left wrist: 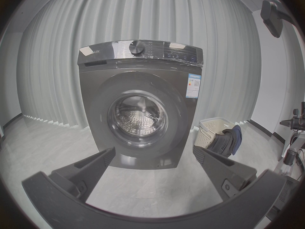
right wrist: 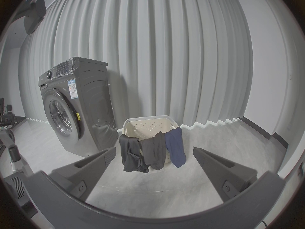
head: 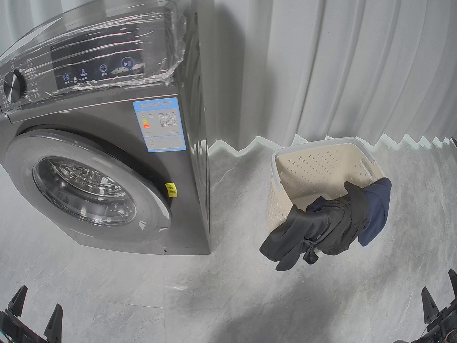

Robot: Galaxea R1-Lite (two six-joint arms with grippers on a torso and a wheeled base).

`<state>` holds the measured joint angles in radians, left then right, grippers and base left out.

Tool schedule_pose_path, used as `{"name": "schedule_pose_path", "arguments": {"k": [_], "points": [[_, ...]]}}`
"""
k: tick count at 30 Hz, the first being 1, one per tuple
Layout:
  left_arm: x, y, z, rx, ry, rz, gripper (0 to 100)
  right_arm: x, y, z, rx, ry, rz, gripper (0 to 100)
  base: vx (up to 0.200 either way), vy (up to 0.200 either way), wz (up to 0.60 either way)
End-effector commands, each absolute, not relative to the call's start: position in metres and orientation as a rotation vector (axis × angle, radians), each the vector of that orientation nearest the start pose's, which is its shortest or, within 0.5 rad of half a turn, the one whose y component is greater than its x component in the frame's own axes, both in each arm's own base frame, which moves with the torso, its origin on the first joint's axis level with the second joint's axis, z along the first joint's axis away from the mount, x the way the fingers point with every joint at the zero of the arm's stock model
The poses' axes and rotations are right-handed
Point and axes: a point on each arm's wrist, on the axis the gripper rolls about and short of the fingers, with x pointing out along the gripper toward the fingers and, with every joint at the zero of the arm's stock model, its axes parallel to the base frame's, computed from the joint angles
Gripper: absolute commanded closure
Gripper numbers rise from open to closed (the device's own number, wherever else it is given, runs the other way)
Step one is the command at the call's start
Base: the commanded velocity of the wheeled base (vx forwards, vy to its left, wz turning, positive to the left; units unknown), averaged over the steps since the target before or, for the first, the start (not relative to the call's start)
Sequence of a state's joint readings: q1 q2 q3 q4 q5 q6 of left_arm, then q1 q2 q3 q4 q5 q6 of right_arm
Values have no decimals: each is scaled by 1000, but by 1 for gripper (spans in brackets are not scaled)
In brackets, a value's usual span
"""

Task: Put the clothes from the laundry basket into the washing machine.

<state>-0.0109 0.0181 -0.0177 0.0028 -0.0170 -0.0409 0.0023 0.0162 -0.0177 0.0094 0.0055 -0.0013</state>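
A white pleated curtain [head: 333, 48] hangs as the back wall, and a pale grey marbled floor [head: 228, 282] runs from it to the robot. On the floor to the robot's left stands the dark grey front-loading washing machine [head: 109, 120]. It is upright, with its back near the curtain and its front turned toward the left arm. Its round glass-windowed door [head: 85, 191] is shut over the drum opening. Clear plastic film [head: 104, 58] wraps the control panel on top, with a black round knob [head: 14, 85] at the panel's left end. A blue-edged paper label [head: 159, 124] sits above the door and a small yellow tag [head: 171, 189] beside it.

The cream perforated plastic laundry basket [head: 323, 167] stands just beside the machine's right flank, apart from it. It is upright with its mouth up, one long side toward the robot. The clothes lie draped across that near rim. The black crumpled garments [head: 319, 229] hang down the outer wall with their lower ends on the floor, trailing toward the machine. The navy blue garment [head: 378, 206] hangs alongside them at the rim's right end, its length running straight down.

The left gripper [head: 39, 297] sits low at the robot's left, facing the machine's door and well apart from it. Its jaws are spread wide and hold nothing. The right gripper [head: 437, 280] sits low at the right, facing the basket and well apart from the clothes, its jaws likewise released.
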Motion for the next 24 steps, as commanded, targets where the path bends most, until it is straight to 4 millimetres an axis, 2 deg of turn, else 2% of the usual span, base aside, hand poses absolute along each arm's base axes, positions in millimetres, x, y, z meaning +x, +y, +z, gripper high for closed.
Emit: {"name": "schedule_pose_path", "arguments": {"k": [1, 24], "points": [[-23, 0, 76, -41, 2, -28, 0, -23, 0, 75, -2, 9, 9, 0, 0, 200, 0], [-23, 0, 76, -41, 2, -28, 0, -23, 0, 75, -2, 9, 9, 0, 0, 200, 0]]}}
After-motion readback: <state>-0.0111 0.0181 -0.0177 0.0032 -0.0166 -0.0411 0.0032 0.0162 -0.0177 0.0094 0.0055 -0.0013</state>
